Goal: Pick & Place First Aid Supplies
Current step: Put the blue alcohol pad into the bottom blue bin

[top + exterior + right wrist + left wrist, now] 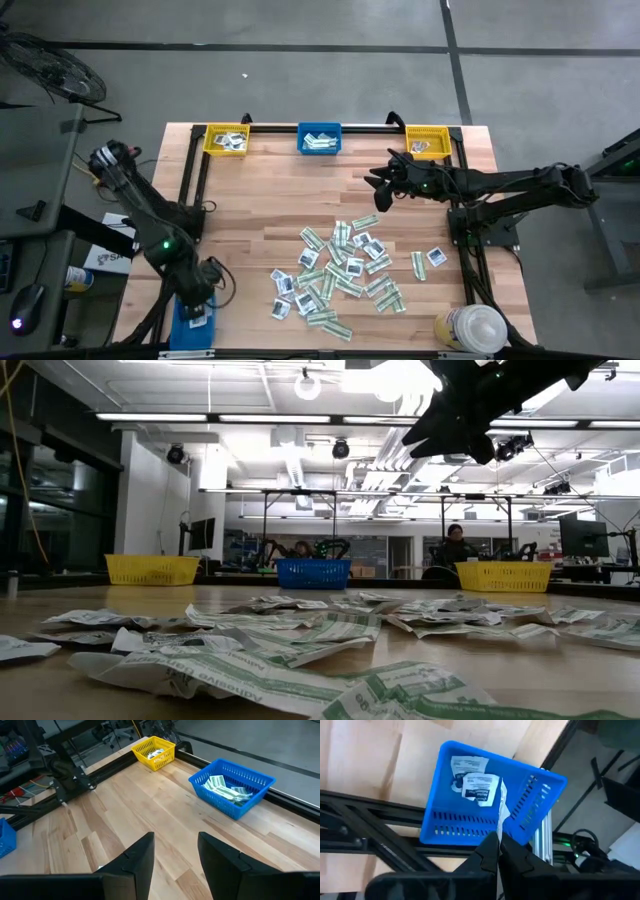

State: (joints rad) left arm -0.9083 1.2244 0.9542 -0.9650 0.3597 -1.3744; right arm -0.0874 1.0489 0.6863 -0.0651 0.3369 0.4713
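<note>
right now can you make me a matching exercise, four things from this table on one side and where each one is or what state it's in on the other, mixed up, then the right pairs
Things
1. left gripper
2. right gripper
3. white-capped bottle
4. loose packets

Places or states
A. spread over the middle of the wooden table
B. shut on a thin white packet, above a blue bin at the near left edge
C. standing at the near right corner
D. open and empty, up above the far right part of the table

Pairs: 1-B, 2-D, 3-C, 4-A
</note>
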